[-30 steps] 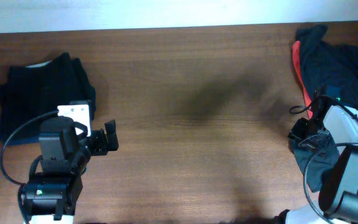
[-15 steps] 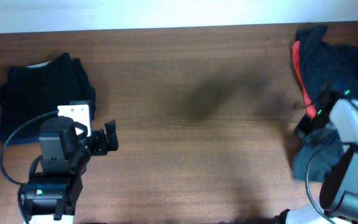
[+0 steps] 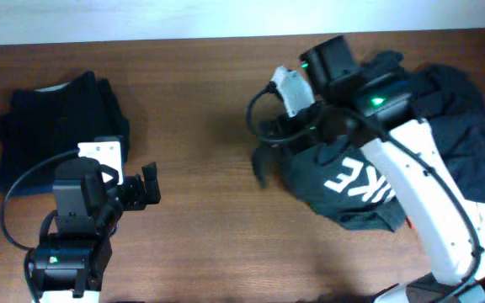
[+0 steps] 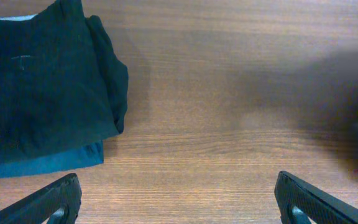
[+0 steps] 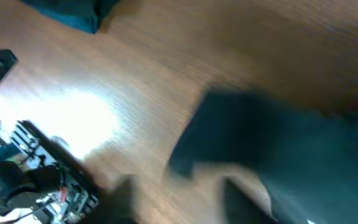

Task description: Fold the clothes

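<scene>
A dark garment with white letters (image 3: 352,181) lies loose at centre right under my right arm; it fills the right of the blurred right wrist view (image 5: 278,137). My right gripper (image 3: 263,164) is at its left edge over bare wood. Its fingers (image 5: 185,199) look apart, with table showing between them. A pile of dark clothes (image 3: 461,126) lies at the far right. A folded dark stack (image 3: 57,126) sits at the far left and shows in the left wrist view (image 4: 36,81). My left gripper (image 3: 141,187) is open and empty (image 4: 178,180), right of the stack.
The brown wooden table (image 3: 200,101) shows between the stack and the garment. The table's back edge runs along the top of the overhead view. My left arm's base (image 5: 17,180) shows at the lower left of the right wrist view.
My right arm swung from the far right edge to the table's centre. The lettered garment came out of the pile with it and lies spread at centre right. The left arm has not moved.
</scene>
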Tool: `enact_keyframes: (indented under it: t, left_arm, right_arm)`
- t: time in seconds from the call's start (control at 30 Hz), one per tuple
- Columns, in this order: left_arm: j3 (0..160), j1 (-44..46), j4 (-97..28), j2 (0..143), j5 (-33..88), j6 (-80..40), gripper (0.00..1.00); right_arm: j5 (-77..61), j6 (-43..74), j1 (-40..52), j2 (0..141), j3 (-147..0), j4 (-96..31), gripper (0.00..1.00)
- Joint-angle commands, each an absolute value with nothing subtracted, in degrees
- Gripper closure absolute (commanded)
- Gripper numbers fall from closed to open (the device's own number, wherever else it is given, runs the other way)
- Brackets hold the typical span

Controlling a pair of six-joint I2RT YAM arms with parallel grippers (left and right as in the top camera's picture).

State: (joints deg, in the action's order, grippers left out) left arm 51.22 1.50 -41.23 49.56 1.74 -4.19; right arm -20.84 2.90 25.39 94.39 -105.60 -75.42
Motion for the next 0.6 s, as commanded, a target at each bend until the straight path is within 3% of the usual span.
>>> enact_keyframes:
  t: [0.0,0.1,0.3,0.57]
  left_arm:
    - [52.40,1.72,-41.25,49.54,2.22,-4.73,0.01]
    - [52.40,1.72,-39.83,49.56,5.02,-4.73,0.01]
    - [52.38,3.75,-37.78,60.84,30.96,-4.78,0.01]
    - [52.38,23.46,-28.45,92.25,32.16,-8.36,0.01]
  right_arm:
    - [-5.78,9.10,23.44,95.04,-105.86,-76.95,0.01]
    - [1.85,12.53,16.97,94.54,-105.86,-79.81,0.01]
    - [2.20,12.47,-1.83,94.50,-105.86,-87.92,0.01]
    - [2.20,12.32,-7.90,94.50,-105.86,-90.30,0.01]
